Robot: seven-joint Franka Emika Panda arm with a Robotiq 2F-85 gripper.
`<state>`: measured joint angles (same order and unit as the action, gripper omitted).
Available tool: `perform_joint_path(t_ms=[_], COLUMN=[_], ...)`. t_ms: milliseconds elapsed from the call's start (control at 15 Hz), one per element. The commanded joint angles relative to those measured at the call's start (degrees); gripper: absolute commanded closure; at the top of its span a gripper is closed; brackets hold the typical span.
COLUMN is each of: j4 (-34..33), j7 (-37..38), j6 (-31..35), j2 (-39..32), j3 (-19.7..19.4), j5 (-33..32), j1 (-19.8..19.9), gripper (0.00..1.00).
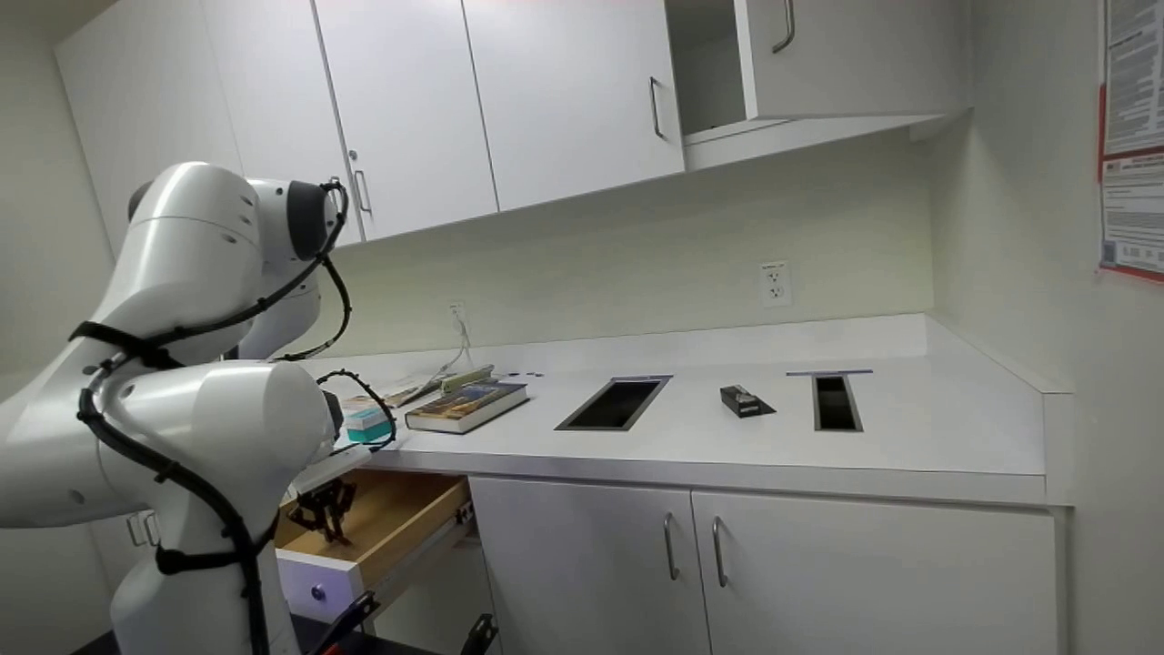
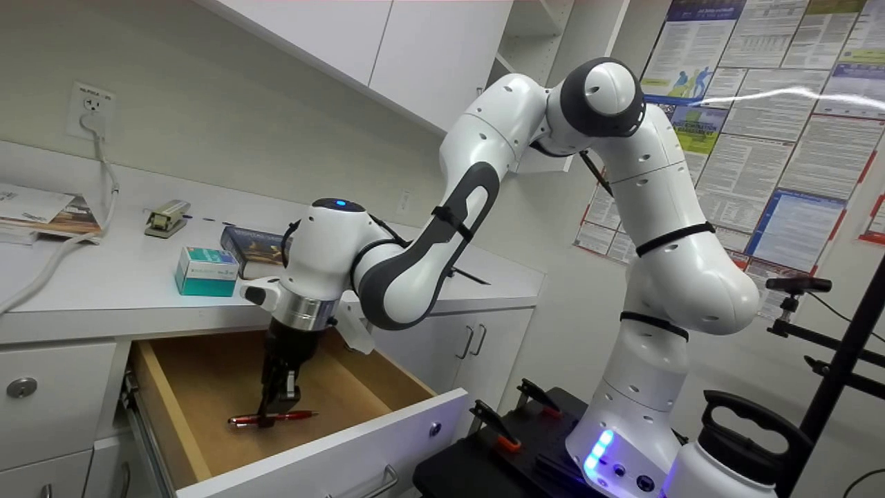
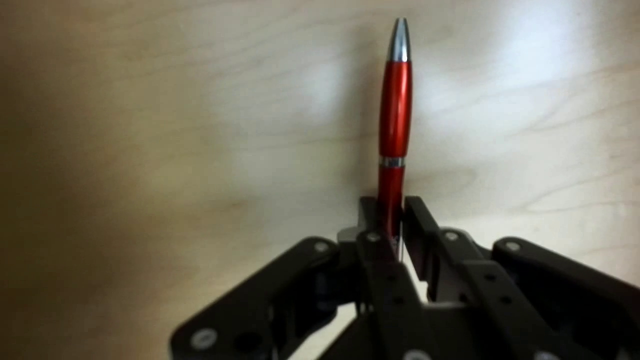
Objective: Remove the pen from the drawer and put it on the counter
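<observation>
The red pen with silver parts shows in the wrist view point(image 3: 395, 110) and in an exterior view point(image 2: 296, 415). My gripper point(image 3: 390, 207) is shut on the pen, one finger along each side of its barrel. The pen lies level across the fingertips, low over the wooden drawer bottom; I cannot tell if it touches the bottom. The gripper points down inside the open drawer point(image 2: 332, 453) in an exterior view point(image 2: 266, 415) and in an exterior view point(image 1: 335, 528). The white counter point(image 1: 673, 455) is above and behind the drawer. The pen is not visible in that view.
On the counter are a teal and white box point(image 2: 207, 272), a thick book point(image 1: 468, 406), a stapler point(image 2: 166, 218) and a small black object point(image 1: 744, 400). The counter has dark recesses point(image 1: 617, 405). The drawer's side wall point(image 2: 169, 408) and the counter edge stand close to the gripper.
</observation>
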<state>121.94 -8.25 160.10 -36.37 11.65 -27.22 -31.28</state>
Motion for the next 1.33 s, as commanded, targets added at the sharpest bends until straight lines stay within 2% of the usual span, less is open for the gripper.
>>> perform_joint_path(t_ms=[0,133,333,600,867,1000,1067,1267], j4=[3.2,4.1,5.8,8.9,14.7,18.1,13.2,16.9], j7=[0.3,1.2,5.1,19.3,32.7,36.8,32.8,34.6], j6=[-4.4,-6.5,-9.0,-10.9,-15.2,-18.2,-16.0,-17.0], j2=[7.3,10.6,16.9,25.7,35.5,39.8,33.9,38.3], j3=[1.5,1.8,0.2,-2.6,-0.6,1.0,2.5,3.6], j5=[0.3,-0.2,-3.4,-13.6,-20.1,-19.2,-18.8,-18.5], j1=[-1.1,-1.8,-4.1,-5.9,-2.0,0.7,1.5,3.7], gripper=[0.96,0.96,0.96,0.96,0.96,0.96,0.84,0.84])
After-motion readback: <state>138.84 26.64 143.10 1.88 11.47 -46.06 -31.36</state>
